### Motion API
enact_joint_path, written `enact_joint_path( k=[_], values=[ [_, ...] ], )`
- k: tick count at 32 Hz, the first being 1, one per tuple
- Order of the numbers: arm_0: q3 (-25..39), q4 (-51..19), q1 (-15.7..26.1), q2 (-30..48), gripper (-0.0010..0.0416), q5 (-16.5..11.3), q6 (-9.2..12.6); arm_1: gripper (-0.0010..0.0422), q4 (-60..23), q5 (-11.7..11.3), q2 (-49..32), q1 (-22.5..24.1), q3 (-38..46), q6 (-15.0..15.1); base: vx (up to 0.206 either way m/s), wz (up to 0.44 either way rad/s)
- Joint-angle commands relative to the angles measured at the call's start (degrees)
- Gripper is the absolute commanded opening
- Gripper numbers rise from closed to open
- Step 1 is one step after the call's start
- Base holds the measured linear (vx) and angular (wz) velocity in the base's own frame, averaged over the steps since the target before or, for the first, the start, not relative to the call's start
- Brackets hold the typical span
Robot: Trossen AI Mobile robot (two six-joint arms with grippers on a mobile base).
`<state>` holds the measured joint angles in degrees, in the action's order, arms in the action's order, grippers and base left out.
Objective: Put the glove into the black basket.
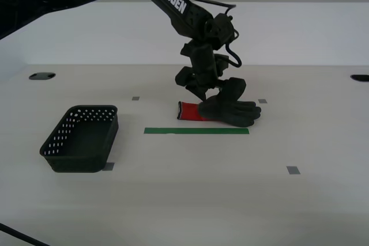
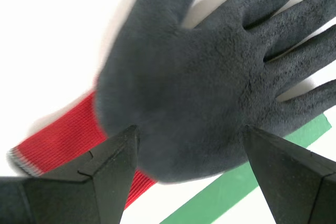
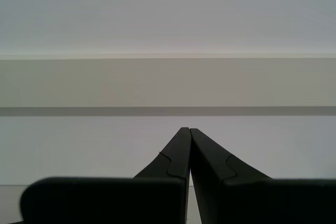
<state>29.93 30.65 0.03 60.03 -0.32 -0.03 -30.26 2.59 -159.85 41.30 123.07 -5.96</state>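
Note:
The glove [image 1: 228, 110], dark grey with a red cuff [image 1: 187, 111], lies on the table just behind a green tape strip [image 1: 196, 131], its fingers pointing to the exterior view's right. My second gripper [image 1: 202, 95] hangs over it where palm meets cuff. In the second wrist view the glove [image 2: 210, 77] fills the frame and my second gripper [image 2: 191, 129] is open, one jaw on each side of the palm; I cannot tell whether they touch it. The black basket [image 1: 81, 139] stands empty at the exterior view's left. My first gripper [image 3: 186, 129] is shut, empty, and faces a wall.
Small grey tape marks [image 1: 293, 170] dot the pale table. Dark round openings sit at the table's far left [image 1: 41, 76] and far right [image 1: 360, 78] edges. A grey wall runs behind the table.

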Motion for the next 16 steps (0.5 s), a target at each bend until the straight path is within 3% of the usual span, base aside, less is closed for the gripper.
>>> enact_joint_path(
  k=[1,4,6,10,14,15,16],
  values=[
    [0.07,-0.09,0.02,0.02,0.0000,0.09,0.02,0.0257,-1.46,4.17,-2.89,0.42,1.84,-2.95,0.000,0.000],
    [0.07,-0.31,0.02,0.02,0.0001,0.09,0.00,0.0247,-1.75,3.13,-4.22,0.85,3.48,-3.76,0.000,0.000],
    [0.07,-0.74,0.02,0.02,0.0001,0.09,0.02,0.0247,-2.10,0.68,-4.22,0.83,3.48,-3.78,0.000,0.000],
    [0.07,-0.66,0.02,0.02,0.0000,0.09,0.00,0.0225,-4.66,-1.90,-4.76,0.81,3.72,-4.02,0.000,0.000],
    [0.07,-0.72,0.02,0.02,0.0000,0.09,0.00,0.0091,-7.52,-2.36,-4.92,0.81,4.22,-4.17,0.000,0.000],
    [0.07,-0.72,0.02,0.02,0.0001,0.09,0.02,0.0028,-7.72,-2.03,-4.87,0.81,4.70,-4.13,0.000,0.000],
    [0.07,-0.72,0.02,0.02,0.0001,0.09,0.02,0.0005,-7.85,-1.73,-4.87,0.81,4.98,-4.09,0.000,0.000]
  ],
)
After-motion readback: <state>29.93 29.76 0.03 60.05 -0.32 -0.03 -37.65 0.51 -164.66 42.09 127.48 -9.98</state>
